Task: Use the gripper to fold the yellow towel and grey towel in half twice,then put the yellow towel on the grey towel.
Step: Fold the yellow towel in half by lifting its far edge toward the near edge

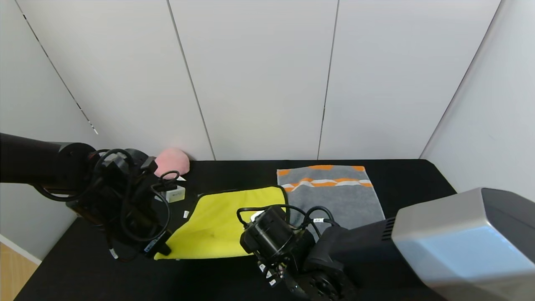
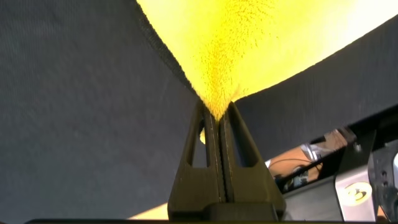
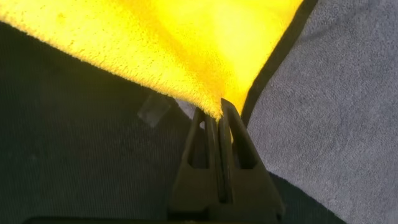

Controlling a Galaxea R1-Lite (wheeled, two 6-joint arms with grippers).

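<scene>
Head view shows the yellow towel on the black table, its right edge overlapping the flat, unfolded grey towel. I judge its first fold is already made; everything else remains. My left gripper and right gripper each pinch a near corner, arms low.

The yellow towel lies left of the grey towel (edges overlapping), both on the table.
</scene>
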